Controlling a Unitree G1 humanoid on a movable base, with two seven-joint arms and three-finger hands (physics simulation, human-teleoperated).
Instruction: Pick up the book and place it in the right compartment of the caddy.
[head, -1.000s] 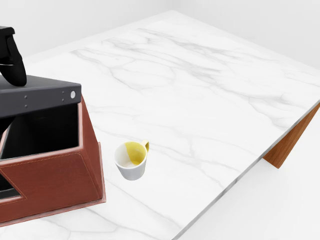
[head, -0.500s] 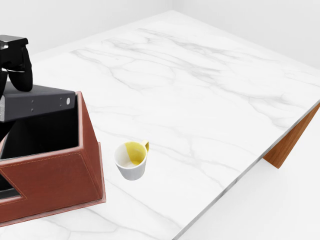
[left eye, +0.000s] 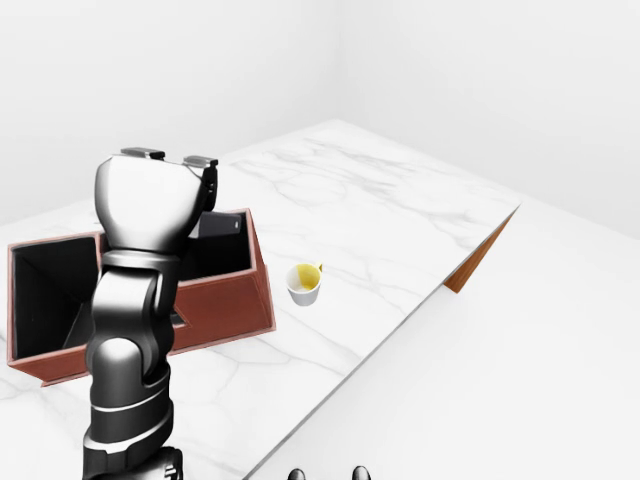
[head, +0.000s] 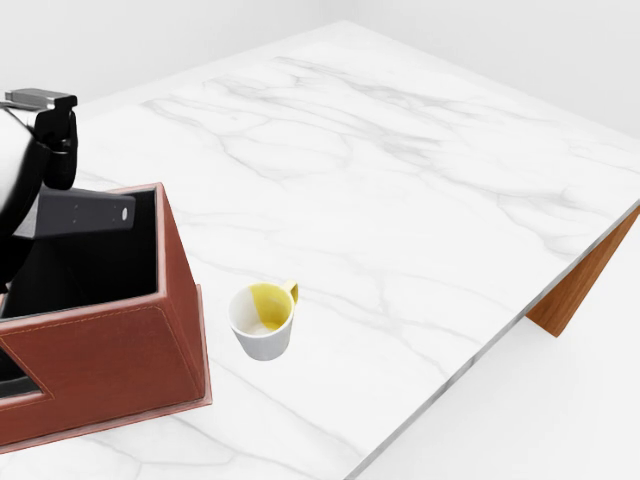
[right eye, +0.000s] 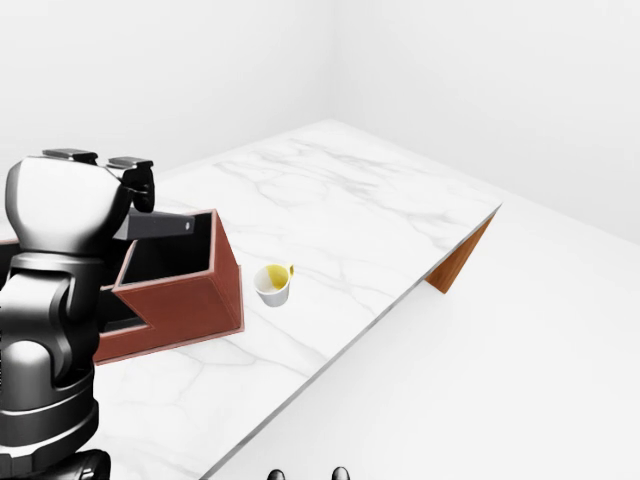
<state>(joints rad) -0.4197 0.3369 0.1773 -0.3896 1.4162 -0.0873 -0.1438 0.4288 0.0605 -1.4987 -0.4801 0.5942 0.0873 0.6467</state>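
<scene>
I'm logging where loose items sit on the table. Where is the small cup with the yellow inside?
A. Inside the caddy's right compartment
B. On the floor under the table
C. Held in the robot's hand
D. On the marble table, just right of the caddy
D: in the head view the cup stands on the table, just right of the caddy wall.

Book (head: 85, 213) lower and further left inside caddy (head: 120, 350), left hand (head: 55, 140) with it.

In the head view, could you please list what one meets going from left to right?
Left hand → book → caddy → mug → bare marble table
</scene>
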